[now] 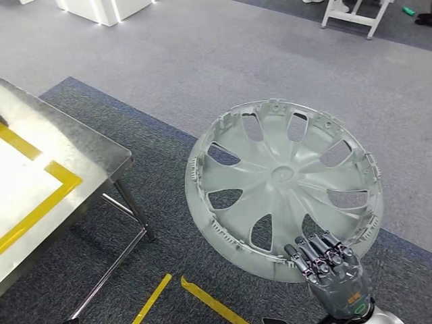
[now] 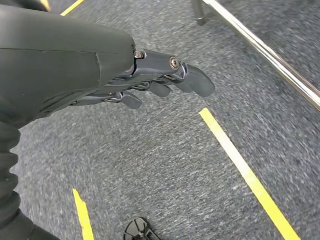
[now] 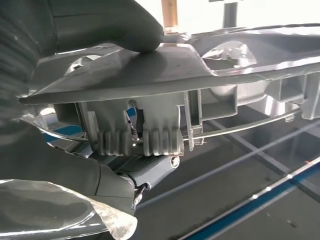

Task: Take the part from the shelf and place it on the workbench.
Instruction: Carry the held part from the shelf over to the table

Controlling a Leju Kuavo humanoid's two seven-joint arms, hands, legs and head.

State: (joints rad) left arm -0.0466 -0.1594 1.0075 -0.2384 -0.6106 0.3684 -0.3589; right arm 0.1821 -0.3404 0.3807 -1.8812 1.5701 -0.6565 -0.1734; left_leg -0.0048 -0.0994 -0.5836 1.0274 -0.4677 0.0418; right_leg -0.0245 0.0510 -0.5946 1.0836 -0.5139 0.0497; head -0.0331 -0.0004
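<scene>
The right hand (image 1: 331, 270) grasps the part (image 1: 283, 182) by its rim, off the shelf but beside the counter (image 1: 76, 145), not yet placed; the left hand (image 2: 151, 82) hangs released.

Dark grey right hand (image 1: 333, 273), ribbed wrist cover.

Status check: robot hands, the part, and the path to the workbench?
Right robot hand grips the wheel cover by its rim. Left robot hand empty, over carpet. Workbench on the left, nothing between.
</scene>
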